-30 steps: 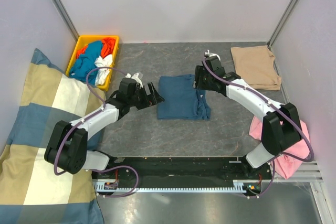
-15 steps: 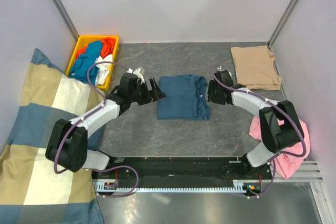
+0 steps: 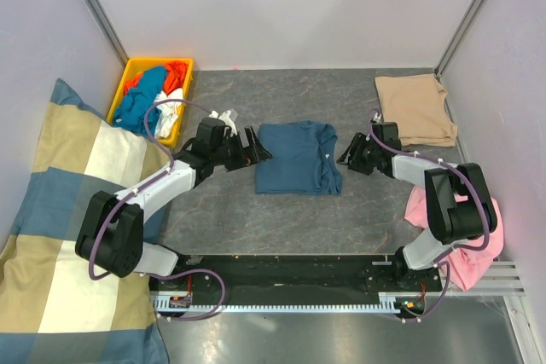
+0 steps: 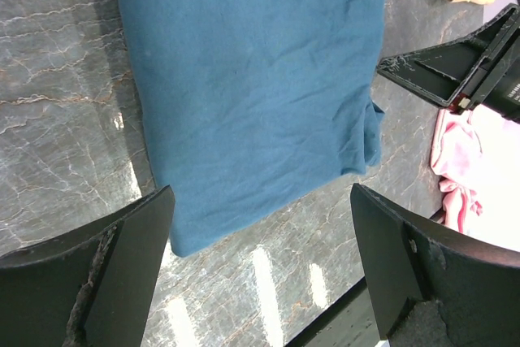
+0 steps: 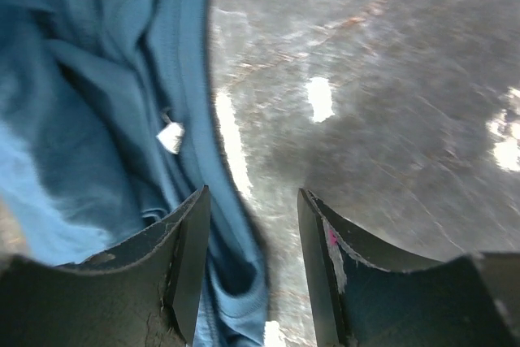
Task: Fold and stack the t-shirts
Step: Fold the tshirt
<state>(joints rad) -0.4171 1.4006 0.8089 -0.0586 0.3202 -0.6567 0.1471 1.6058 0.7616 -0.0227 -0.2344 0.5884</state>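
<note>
- Top view: the right pincer [image 3: 348, 158] has drawn back off the teal t-shirt [image 3: 294, 166] and now sits just beside its right edge, low over the desk [image 3: 281, 95]. The left arm has barely shifted.
- Teal t-shirt lies folded at mid-desk. The tan t-shirt [image 3: 415, 108] lies folded at the far right corner, well apart.
- Left pincer [image 3: 256, 147] is at the teal shirt's left edge, spread wide.
- Left wrist view: both fingers [image 4: 122, 266] stand far apart and hold nothing, with the teal shirt's smooth folded face beyond them.
- Right wrist view: jaws partly spread and pinching nothing. The shirt's bunched edge, with a white tag [image 5: 170, 137], lies left of and under the gap.
</note>
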